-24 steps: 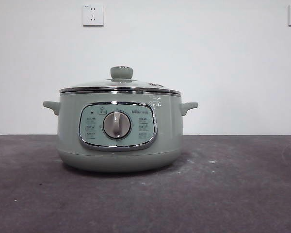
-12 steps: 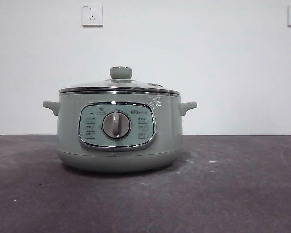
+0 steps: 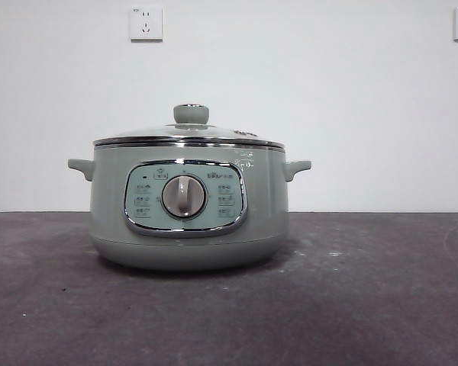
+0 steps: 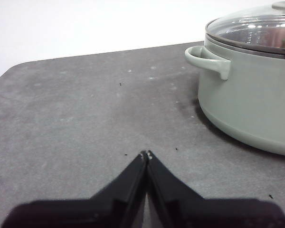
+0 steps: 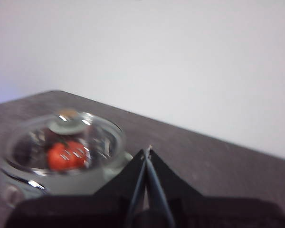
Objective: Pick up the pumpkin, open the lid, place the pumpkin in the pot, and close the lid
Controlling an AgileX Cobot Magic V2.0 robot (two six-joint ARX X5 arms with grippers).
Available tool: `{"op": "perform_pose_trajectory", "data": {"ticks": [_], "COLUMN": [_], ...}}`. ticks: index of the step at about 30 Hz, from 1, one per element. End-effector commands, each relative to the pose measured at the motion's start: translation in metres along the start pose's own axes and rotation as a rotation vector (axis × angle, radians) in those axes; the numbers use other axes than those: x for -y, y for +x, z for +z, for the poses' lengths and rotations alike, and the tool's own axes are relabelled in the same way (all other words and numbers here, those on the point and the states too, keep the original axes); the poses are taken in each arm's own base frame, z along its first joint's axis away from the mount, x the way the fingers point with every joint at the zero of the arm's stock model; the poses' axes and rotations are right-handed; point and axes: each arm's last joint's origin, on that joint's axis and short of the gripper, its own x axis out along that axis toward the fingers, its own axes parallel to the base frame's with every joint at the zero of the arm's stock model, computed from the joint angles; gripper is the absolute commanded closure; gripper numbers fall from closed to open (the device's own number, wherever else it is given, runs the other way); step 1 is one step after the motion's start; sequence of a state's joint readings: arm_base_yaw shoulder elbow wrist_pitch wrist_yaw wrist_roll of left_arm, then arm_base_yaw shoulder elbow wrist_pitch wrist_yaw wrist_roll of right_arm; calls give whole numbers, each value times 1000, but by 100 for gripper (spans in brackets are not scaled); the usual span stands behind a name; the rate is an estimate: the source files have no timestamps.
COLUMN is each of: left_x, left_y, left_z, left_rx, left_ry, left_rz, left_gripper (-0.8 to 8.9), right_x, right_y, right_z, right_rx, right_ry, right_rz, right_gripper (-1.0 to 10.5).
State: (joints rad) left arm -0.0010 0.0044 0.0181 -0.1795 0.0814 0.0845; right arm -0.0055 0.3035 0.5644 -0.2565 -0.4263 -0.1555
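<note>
The sage-green pot (image 3: 187, 206) stands in the middle of the dark table, its dial facing the front camera. The glass lid (image 3: 189, 134) with its green knob (image 3: 191, 114) rests shut on it. In the right wrist view the orange-red pumpkin (image 5: 66, 155) shows through the lid (image 5: 64, 140), lying inside the pot (image 5: 47, 183). My right gripper (image 5: 147, 151) hangs shut and empty, high above and to one side of the pot. My left gripper (image 4: 146, 154) is shut and empty, low over the table, apart from the pot's side handle (image 4: 206, 61). Neither gripper appears in the front view.
Grey table surface (image 3: 366, 290) runs around the pot, ending at a white wall with two sockets (image 3: 146, 24). The table's rounded corner (image 4: 14, 71) shows in the left wrist view.
</note>
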Motion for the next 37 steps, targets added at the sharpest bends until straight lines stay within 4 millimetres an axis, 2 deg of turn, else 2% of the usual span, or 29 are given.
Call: {"op": "perform_pose_trajectory", "data": {"ticks": [1, 9, 15, 26, 37], "left_x": [0, 0, 0, 0, 0], "left_y": [1, 1, 1, 1, 1], "left_z": [-5, -5, -5, -5, -5], "left_rx": [-14, -13, -14, -14, -13], "left_ry": [-11, -11, -11, -11, -11], "left_rz": [3, 3, 3, 3, 3], "left_gripper": [817, 817, 817, 817, 817], "right_x": [-3, -13, -18, -21, -21], "right_y": [3, 7, 10, 10, 10], "right_z": [-34, -102, -134, -153, -153], "right_rx": [-15, -43, -81, -174, -169], "right_ry": [62, 121, 166, 221, 241], "right_rz": [-67, -115, -101, -147, -152], "right_gripper": [946, 946, 946, 946, 946]}}
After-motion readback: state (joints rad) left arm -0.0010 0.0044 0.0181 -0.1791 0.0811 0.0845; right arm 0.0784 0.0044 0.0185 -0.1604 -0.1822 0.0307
